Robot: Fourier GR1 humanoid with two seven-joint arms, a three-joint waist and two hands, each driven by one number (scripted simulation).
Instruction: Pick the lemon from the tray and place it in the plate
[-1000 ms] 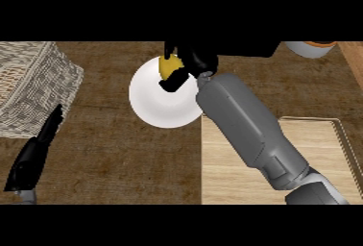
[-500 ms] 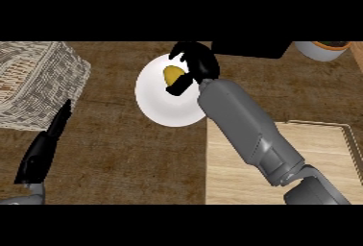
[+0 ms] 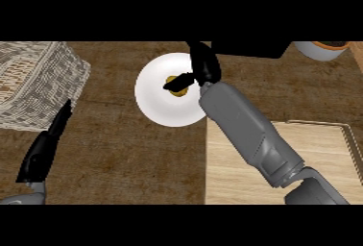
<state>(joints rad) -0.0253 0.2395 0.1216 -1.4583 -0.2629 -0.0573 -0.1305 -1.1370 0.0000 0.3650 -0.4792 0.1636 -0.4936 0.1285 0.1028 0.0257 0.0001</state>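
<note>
Woven from pale wicker, a big square basket (image 3: 35, 81) sits at the far left of the brown wooden counter (image 3: 127, 158). It has no part in this job, so it is just out of the way there.

Just beside it, low at the left edge, is the robot's left hand (image 3: 46, 149). Its black fingers are straight and point up. It holds nothing and looks like it is resting while the other arm works.

Next comes the round white plate (image 3: 159, 103), near the middle. This is where the fruit should go. The small yellow lemon (image 3: 177, 89) is over the plate, a bit above its middle. I cannot tell if it is touching the plate.

The right hand (image 3: 202, 72) reaches over the plate from the long grey arm. Its thumb lies right against the lemon and partly hides it, and its fingers stretch up past the plate's edge. It seems to be opening, but I cannot tell for sure.

At the right is the light wooden tray (image 3: 319, 139), well apart from the lemon. At the top right corner sits a small grey bowl (image 3: 322, 50).

I think the job is almost done. The hand only needs to lift away.
</note>
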